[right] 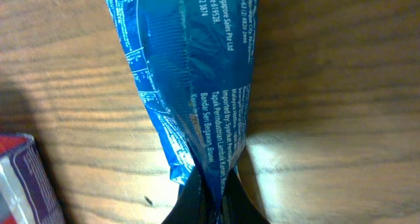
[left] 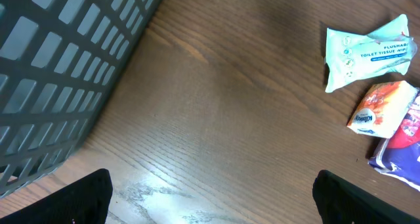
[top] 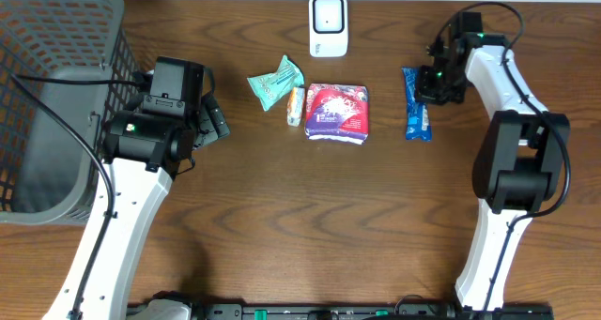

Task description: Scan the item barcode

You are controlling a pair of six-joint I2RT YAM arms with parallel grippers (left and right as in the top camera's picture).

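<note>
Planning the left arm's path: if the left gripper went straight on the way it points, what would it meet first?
Likely only bare table: the left gripper, jaws open, aims between the basket and the wipes packet, touching neither. Depth is unclear.

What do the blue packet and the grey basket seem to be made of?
Blue printed packet: probably thin plastic film, glossy; it creases and bunches where the right hand pinches its end.
Grey lattice basket: apparently moulded plastic, matte; uniform oblong openings, even colour.
</note>
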